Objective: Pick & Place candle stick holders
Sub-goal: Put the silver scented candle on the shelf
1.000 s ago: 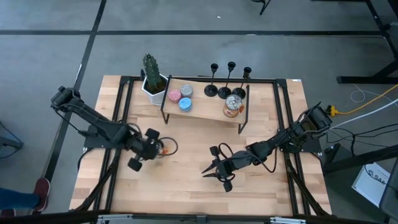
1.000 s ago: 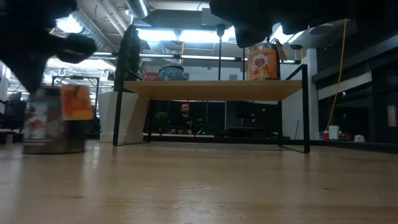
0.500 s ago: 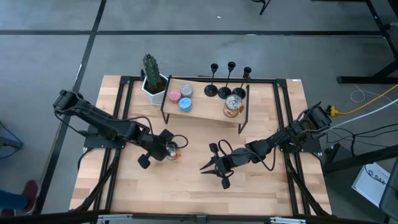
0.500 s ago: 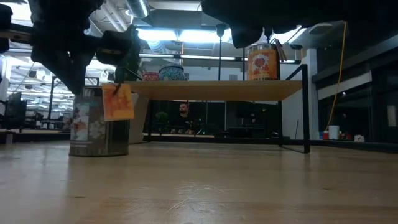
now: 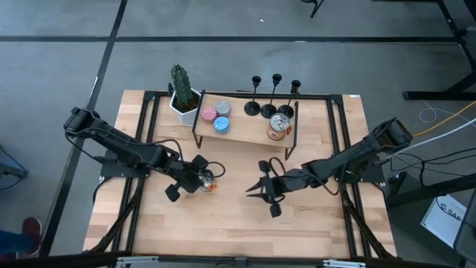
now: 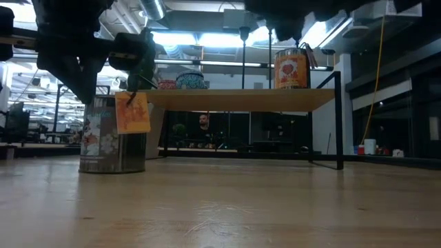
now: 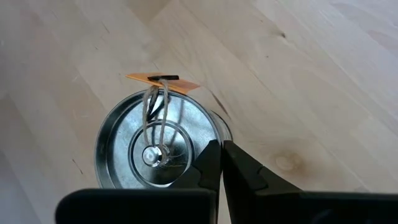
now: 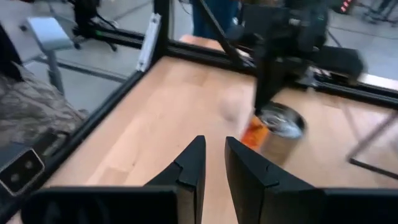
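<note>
Three black candle stick holders (image 5: 274,95) stand on their round bases along the back of the wooden shelf (image 5: 245,128); no gripper is near them. My left gripper (image 5: 196,179) is shut over a metal can (image 5: 207,181) with an orange tag (image 7: 163,81), left of the table's middle. The can (image 6: 114,134) stands upright on the table. Right of the middle, my right gripper (image 5: 253,192) hangs above the table, its fingers (image 8: 194,155) a narrow gap apart with nothing between them. My left gripper (image 7: 221,144) comes at the can slanting down from above, with its shut fingertips at one side of the can's top rim (image 7: 202,127). Whether they touch the rim, I cannot tell. The can stands on the table.
The shelf carries three small round tins (image 5: 218,115) and a second can (image 5: 279,126). A cactus in a white pot (image 5: 182,95) stands at the far left. Bare wood lies along the near half of the table (image 5: 223,231).
My left gripper went toward the table's right edge and rolled its wrist, then stopped. The tagged can shifted the same way along the table and stands upright. My right gripper has risen and moved a little toward the far edge.
</note>
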`<action>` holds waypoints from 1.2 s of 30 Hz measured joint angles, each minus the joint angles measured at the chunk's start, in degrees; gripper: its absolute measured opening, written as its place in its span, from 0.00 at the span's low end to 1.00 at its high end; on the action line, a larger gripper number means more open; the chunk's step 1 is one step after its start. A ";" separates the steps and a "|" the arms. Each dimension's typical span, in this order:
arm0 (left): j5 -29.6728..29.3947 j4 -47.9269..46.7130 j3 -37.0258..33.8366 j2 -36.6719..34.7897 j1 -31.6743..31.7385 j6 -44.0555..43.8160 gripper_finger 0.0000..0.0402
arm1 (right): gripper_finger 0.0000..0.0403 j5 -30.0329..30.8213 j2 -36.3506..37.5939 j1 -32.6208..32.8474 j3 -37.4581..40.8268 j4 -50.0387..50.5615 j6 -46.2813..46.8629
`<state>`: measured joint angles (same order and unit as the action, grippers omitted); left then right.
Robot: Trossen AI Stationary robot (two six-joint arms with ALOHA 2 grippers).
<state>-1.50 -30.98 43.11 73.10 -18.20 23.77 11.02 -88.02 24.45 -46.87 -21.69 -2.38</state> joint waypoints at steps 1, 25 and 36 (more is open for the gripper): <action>-0.03 0.02 0.00 0.00 -0.02 0.00 0.01 | 0.16 0.49 1.42 0.00 0.00 1.92 -0.03; -0.52 6.12 -0.07 1.53 1.14 -2.05 0.01 | 0.16 -11.14 26.12 -8.74 26.30 -17.80 -8.97; 0.21 7.65 0.00 2.34 1.08 -2.15 0.01 | 0.16 -13.94 40.47 -12.22 26.47 0.24 -9.00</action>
<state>-1.29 -23.33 43.11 75.44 -17.12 21.62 -2.92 -47.55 12.23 -20.40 -21.45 -11.38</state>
